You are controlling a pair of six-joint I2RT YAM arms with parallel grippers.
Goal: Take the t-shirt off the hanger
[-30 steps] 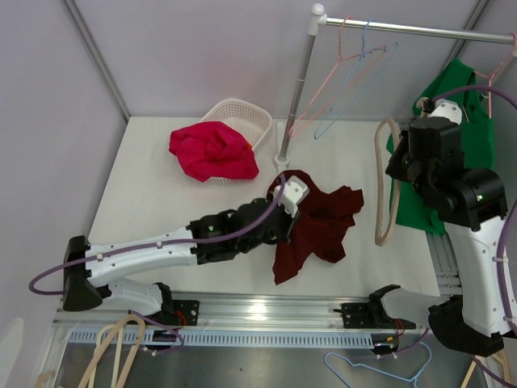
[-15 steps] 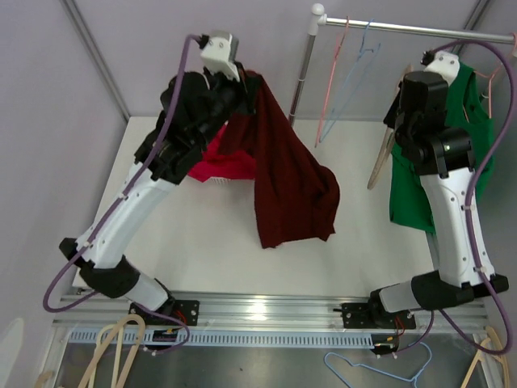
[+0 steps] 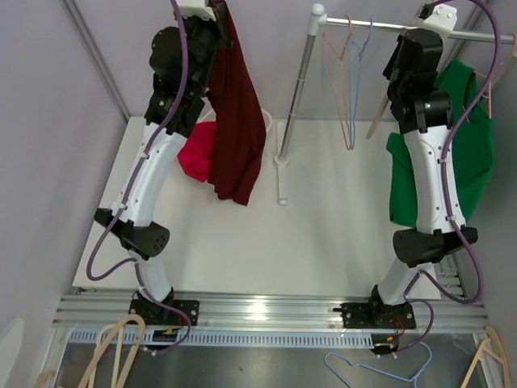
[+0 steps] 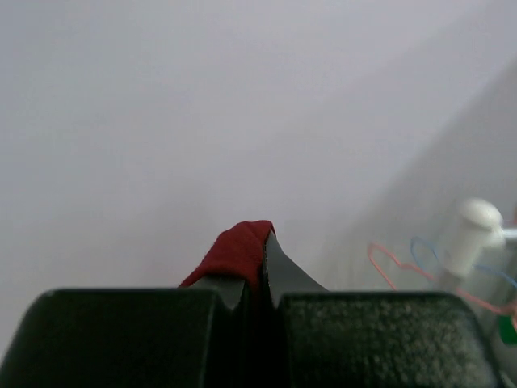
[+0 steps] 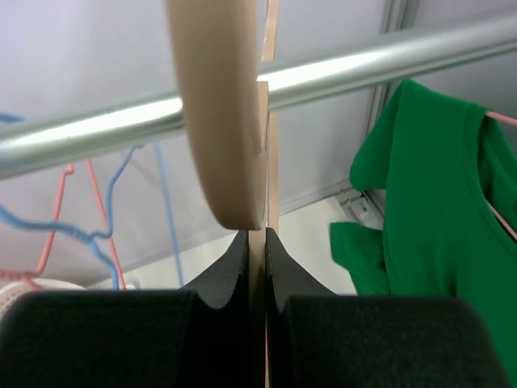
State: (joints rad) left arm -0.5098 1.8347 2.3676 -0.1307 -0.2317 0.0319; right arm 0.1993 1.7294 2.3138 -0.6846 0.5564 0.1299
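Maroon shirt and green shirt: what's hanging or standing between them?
The top view shows, from maroon shirt to green shirt: the rack's pole, two wire hangers, then a beige hanger held by the right arm.

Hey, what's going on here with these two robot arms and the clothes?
The left claw is shut on a dark red t-shirt, holding it high so it hangs free, off any hanger. The right claw grips a bare beige hanger up by the metal rail. A green t-shirt hangs at the rail's right end, and a bright red garment sits low, partly hidden by the dark red one.
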